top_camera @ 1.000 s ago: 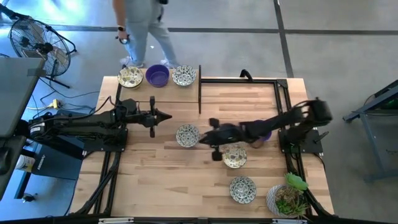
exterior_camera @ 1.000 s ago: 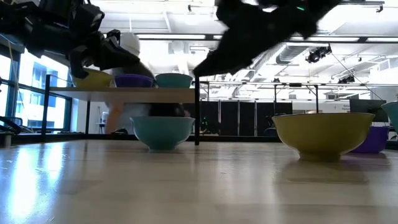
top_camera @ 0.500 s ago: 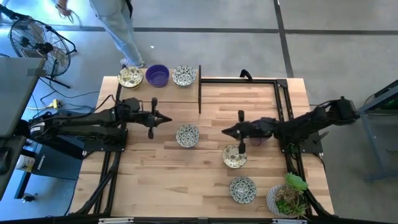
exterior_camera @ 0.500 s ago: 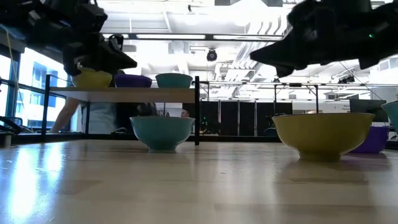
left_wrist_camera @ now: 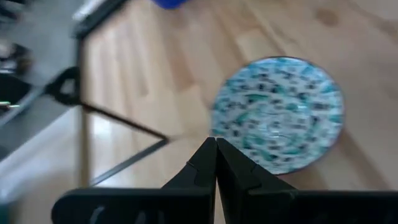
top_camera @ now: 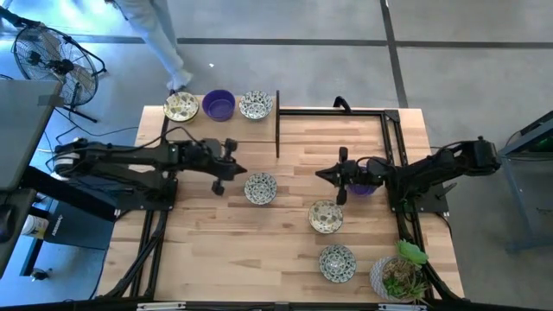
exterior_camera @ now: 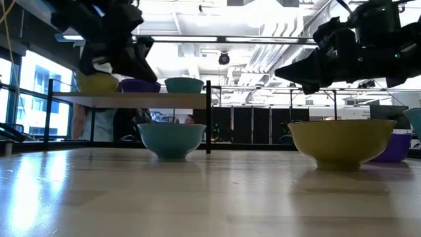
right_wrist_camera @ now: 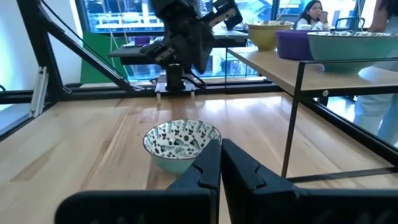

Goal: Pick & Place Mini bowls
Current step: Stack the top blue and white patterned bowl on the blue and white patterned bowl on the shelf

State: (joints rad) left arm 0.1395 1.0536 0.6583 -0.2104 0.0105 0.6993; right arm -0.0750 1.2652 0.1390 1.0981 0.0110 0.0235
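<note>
Pale wooden planks make up the tabletop [top_camera: 259, 242], framed by black rails, with a raised shelf [top_camera: 220, 130] along its far left edge. On that shelf sit three bowls in a row: a yellowish patterned bowl [top_camera: 181, 106], a purple bowl [top_camera: 219, 105] and a floral bowl [top_camera: 256, 104]. Three more floral bowls lie on the tabletop: one near the middle [top_camera: 260, 187], one toward the right [top_camera: 326, 217], one near the front edge [top_camera: 337, 263]. Another purple bowl [top_camera: 364, 186] shows partly under the right arm. A potted plant [top_camera: 399, 275] stands at the front right corner.

The left gripper [top_camera: 239, 171], fingers together and holding nothing, hovers just beside the middle bowl. The right gripper [top_camera: 321, 176], likewise closed and empty, hangs above the tabletop right of centre.

Around the table is grey concrete floor, with a fan [top_camera: 41, 53] at the far left and a person's legs [top_camera: 155, 39] beyond the shelf.
</note>
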